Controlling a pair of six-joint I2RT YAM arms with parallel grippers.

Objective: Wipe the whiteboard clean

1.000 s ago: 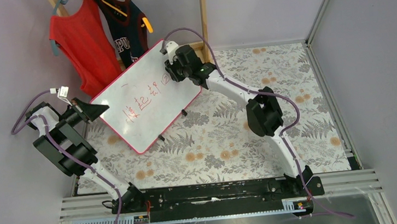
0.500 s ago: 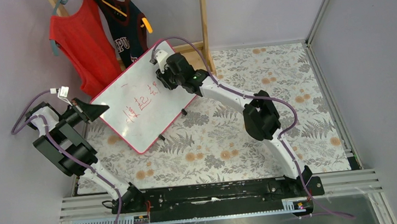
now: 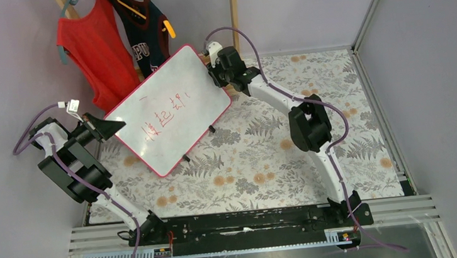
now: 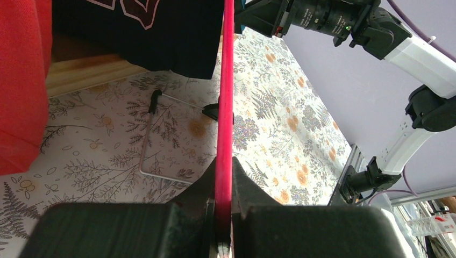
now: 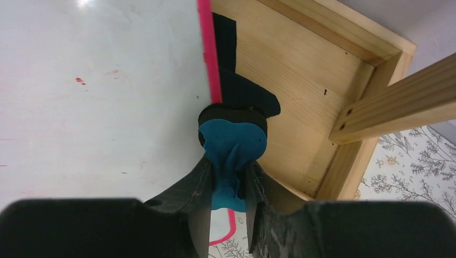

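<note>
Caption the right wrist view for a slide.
The right gripper, shut on a blue eraser, at the whiteboard's pink edge, wooden stand behind.

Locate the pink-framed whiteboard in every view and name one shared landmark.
Top external: large white rectangular whiteboard with pink frame, tilted, centre-left.
Left wrist: whiteboard edge-on, a vertical pink strip mid-frame.
Right wrist: whiteboard face fills the left half.
Shared landmark: floral table cover.

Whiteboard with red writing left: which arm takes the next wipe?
Right. The right tool grips the blue-and-black eraser pad at the far edge of the pink-framed white board; the left tool is clamped on that frame, steadying it.
</note>
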